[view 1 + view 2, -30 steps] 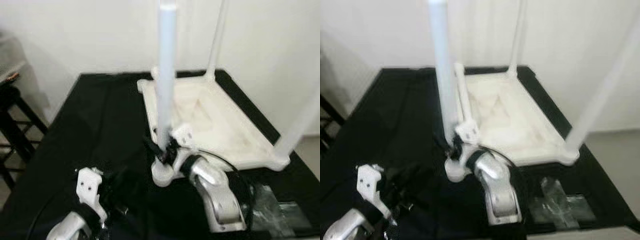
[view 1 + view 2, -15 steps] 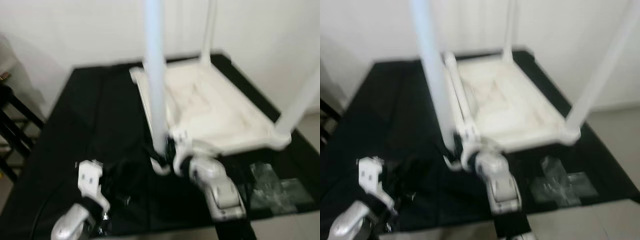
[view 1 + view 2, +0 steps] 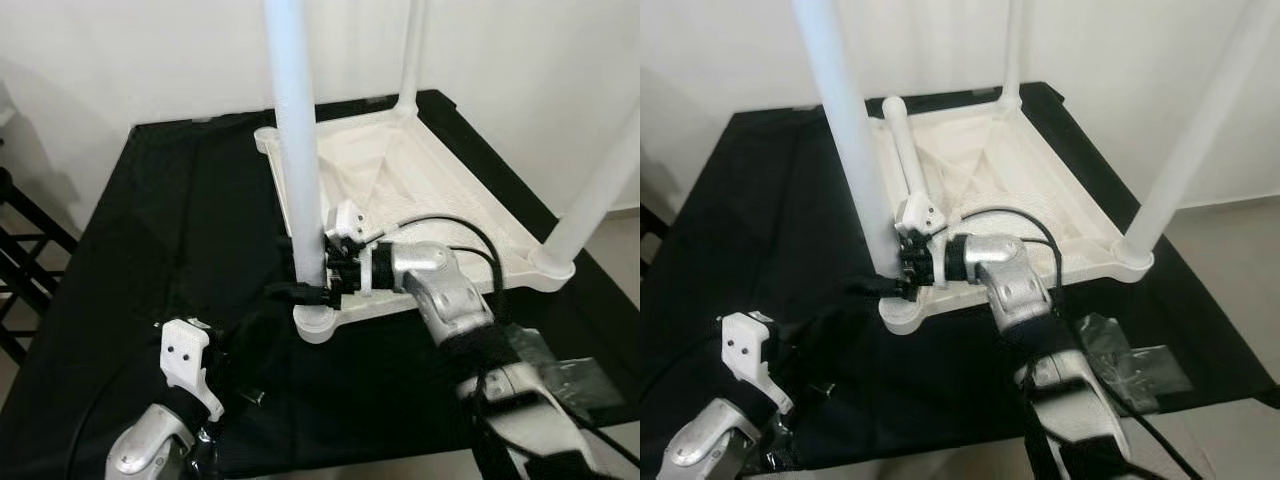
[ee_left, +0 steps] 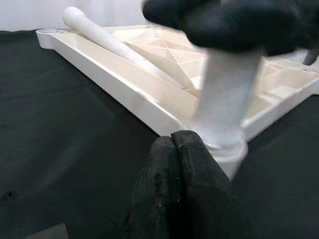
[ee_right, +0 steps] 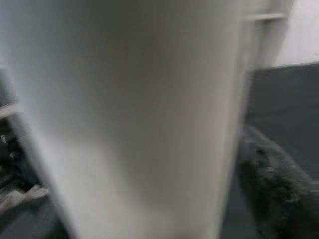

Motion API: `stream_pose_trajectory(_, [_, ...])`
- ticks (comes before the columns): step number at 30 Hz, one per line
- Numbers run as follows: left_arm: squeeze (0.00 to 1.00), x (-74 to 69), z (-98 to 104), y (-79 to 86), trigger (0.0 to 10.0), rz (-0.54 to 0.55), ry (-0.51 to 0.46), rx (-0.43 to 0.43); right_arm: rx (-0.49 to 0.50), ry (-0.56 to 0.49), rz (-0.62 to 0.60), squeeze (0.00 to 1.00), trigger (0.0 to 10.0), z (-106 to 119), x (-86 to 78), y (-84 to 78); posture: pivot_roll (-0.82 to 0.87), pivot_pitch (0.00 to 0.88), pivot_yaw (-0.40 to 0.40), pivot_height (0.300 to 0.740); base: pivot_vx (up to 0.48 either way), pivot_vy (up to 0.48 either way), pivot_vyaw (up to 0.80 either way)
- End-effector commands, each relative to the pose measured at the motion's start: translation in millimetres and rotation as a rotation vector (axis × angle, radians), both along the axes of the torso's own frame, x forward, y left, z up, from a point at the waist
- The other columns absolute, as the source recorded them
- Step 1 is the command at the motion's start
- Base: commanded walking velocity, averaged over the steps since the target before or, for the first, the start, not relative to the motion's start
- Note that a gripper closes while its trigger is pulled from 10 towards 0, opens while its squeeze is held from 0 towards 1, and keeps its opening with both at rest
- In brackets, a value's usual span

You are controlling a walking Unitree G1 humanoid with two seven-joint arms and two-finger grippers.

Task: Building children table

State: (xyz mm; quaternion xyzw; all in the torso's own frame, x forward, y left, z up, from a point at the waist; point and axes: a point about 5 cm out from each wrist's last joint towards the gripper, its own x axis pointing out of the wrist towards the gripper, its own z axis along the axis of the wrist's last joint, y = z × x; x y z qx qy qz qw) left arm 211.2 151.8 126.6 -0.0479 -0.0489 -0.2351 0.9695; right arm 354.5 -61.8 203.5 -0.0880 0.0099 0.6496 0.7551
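The white plastic tabletop (image 3: 420,190) lies upside down on the black cloth-covered surface (image 3: 170,230). 3 white round legs stand in its corners. A 4th white leg (image 3: 905,150) lies loose inside it, so 1 leg is left, I judge. The right gripper (image 3: 322,272) clamps the near-left leg (image 3: 300,160) low, just above its socket. The left gripper (image 4: 175,144), fingers pressed together and empty, is near that socket. No writing can be read.

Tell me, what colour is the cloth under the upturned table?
Black cloth, plain, seen best in the left eye view.
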Motion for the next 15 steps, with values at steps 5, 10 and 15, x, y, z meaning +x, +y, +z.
stream_pose_trajectory(5, [0.0, -1.3, -4.9, 0.8, 10.0, 0.008, 0.018, 0.01, -0.013, 0.055, 0.064, 0.0, 0.0, -12.4, 2.7, 2.6, 0.06, 0.081, 0.025, 0.74, 0.0, 0.0, 0.0])
stream_pose_trajectory(10, [0.0, -1.8, -5.2, 0.1, 10.0, 0.008, 0.018, 0.01, -0.049, 0.1, 0.111, 0.0, 0.0, -25.1, 0.3, -2.3, 0.05, 0.079, 0.025, 0.74, 0.0, 0.0, 0.0])
stream_pose_trajectory(15, [0.0, -2.9, -5.1, -0.7, 10.0, 0.005, 0.017, 0.006, -0.086, 0.062, 0.046, 0.0, 0.0, -38.5, -1.3, -13.1, 0.04, 0.085, 0.016, 0.74, 0.0, 0.0, 0.0])
